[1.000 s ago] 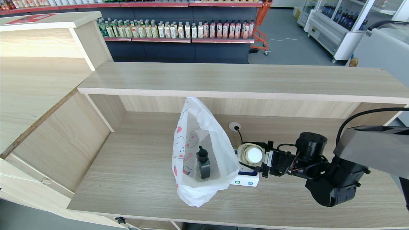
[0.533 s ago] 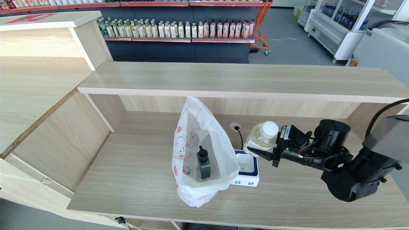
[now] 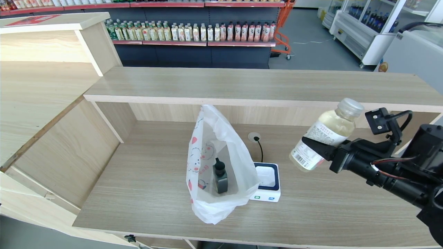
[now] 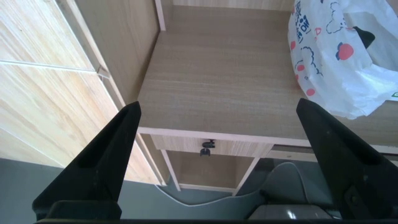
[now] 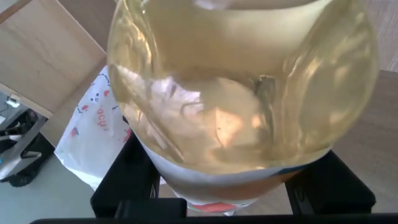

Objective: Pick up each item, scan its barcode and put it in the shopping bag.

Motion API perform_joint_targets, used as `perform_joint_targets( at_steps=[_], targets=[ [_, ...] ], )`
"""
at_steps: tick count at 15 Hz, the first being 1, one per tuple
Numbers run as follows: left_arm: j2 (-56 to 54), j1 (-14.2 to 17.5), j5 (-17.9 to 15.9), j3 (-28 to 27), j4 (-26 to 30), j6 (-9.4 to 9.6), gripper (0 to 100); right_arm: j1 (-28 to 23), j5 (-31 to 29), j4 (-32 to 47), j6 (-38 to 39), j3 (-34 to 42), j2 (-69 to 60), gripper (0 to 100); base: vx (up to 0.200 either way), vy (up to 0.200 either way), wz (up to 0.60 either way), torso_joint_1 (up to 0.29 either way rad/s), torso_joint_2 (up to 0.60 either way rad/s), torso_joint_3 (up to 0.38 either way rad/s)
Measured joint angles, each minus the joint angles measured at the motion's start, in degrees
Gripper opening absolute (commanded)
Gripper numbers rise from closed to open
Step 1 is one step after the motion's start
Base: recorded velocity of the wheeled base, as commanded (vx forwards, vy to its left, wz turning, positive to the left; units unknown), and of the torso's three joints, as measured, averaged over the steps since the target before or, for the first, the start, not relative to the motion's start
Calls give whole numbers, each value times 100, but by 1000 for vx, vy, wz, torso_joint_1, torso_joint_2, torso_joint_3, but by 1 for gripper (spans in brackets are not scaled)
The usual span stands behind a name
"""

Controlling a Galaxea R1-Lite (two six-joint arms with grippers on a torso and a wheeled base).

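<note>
wood-grain counter (image 3: 145, 180) takes up most of the scene. the white plastic shopping bag (image 3: 221, 193) stands dead centre on it with its mouth open and its top reaching up to the ledge at 12 o'clock.

the right gripper (image 3: 313, 148) is out at 3 o'clock, up in the air, fingers pinching the lower body of the bottle (image 3: 323, 138) right on the label. the bottle is tilted with its cap toward 1 o'clock and the barcode end pointing down toward 7. it's well apart from the bag and off to the side of the scanner (image 3: 267, 180), not over it.

the left gripper (image 4: 217, 109) has its fingers spread wide with nothing between them, looking down on the near edge of the counter.

the scanner sits flat at the bag's 3 o'clock, touching the plastic. there's a small dark bottle (image 3: 220, 178) already standing inside the bag.

my read on handling: the bottle looks full of pale liquid, so a bit heavy. it's round and smooth, so probably slippery, and the label band looks like the best place to grip. the bag is thin and floppy, so i'd lower things in rather than drop them.
</note>
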Motion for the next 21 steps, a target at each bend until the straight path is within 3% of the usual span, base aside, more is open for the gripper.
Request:
perform_joint_targets(
  at_steps=[5, 11, 13, 21],
  targets=[
    [0, 0, 5, 0, 0, -5, 100, 9, -29, 28, 39, 374, -374, 0, 0, 0, 0, 0, 0, 0],
    [0, 0, 7, 0, 0, -2, 100, 9, -33, 171, 172, 416, -479, 0, 0, 200, 0, 6, 1, 2],
    [0, 0, 7, 0, 0, -2, 100, 9, -24, 149, 173, 358, -457, 0, 0, 0, 0, 0, 0, 0],
    [0, 0, 7, 0, 0, 0, 100, 221, -32, 132, 145, -775, 706, 0, 0, 0, 0, 0, 0, 0]
  ],
)
